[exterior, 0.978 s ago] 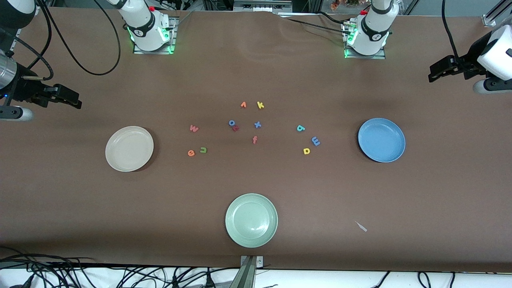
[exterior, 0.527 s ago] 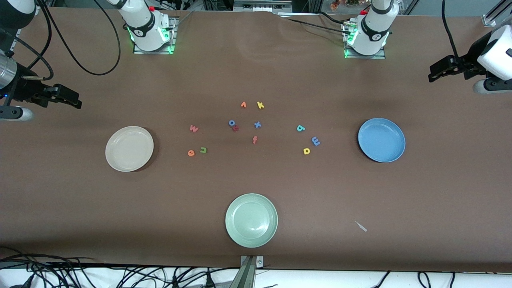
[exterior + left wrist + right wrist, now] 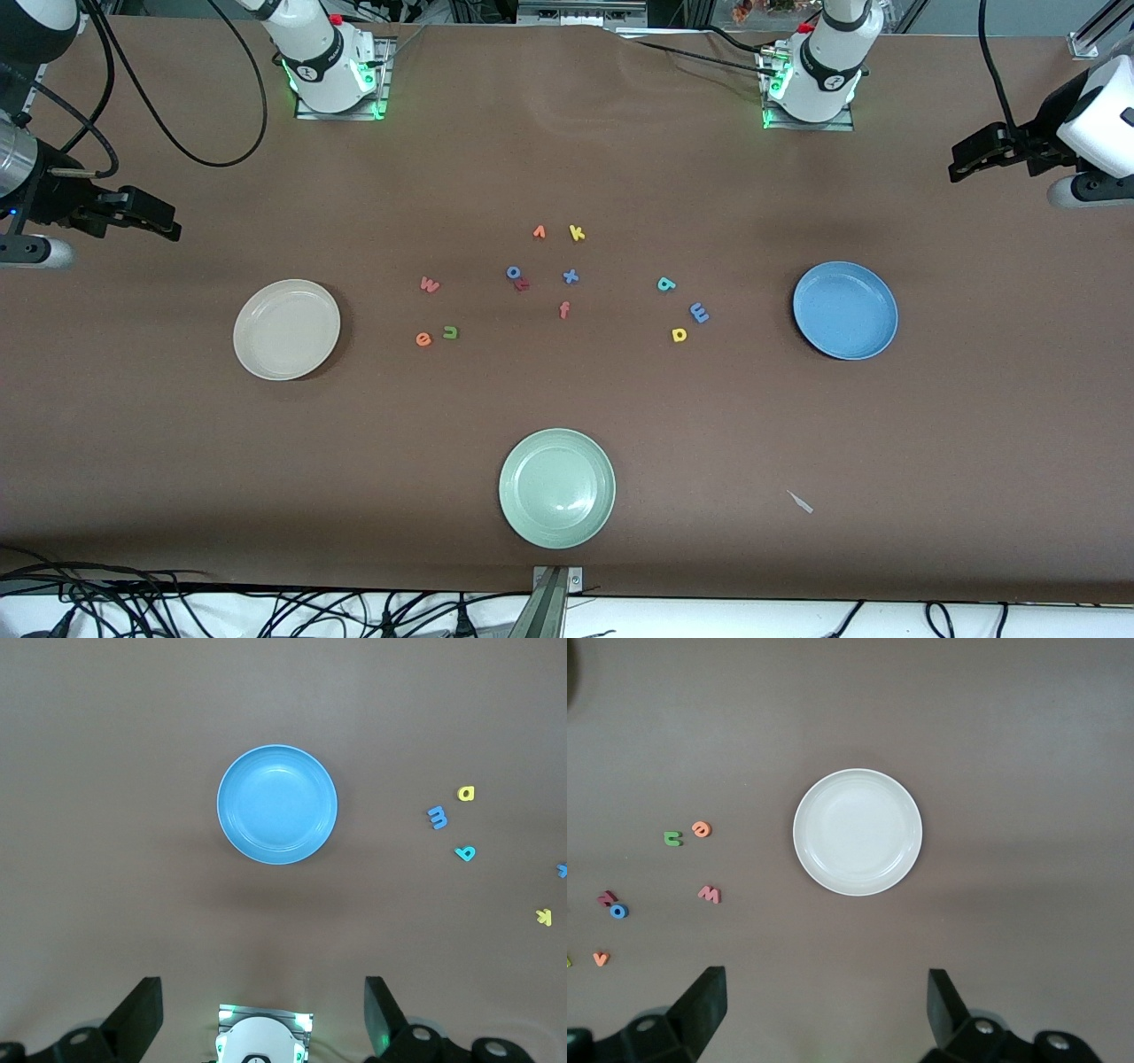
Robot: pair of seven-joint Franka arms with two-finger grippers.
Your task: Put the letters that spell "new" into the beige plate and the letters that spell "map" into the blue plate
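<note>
Foam letters lay mid-frame: w (image 3: 429, 284), e (image 3: 423, 338), n (image 3: 450, 332) near beige plate (image 3: 286, 330); p (image 3: 666, 283), m (image 3: 699, 312), a (image 3: 679, 334) near blue plate (image 3: 845, 310). I judged them light, soft and thin, best pinched across the edges. Left gripper (image 3: 263, 1014) and right gripper (image 3: 827, 1010) hung open, empty, at the frame's edges.

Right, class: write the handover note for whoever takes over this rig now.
Left gripper: jaws open, empty, waiting high over the table's left-arm end.
Right gripper: jaws open, empty, waiting over the right-arm end.
Green n, orange e and salmon w lie on the table beside the beige plate.
Blue m, yellow a and teal p lie beside the blue plate.
Done: nothing.
Left: all six letters.
</note>
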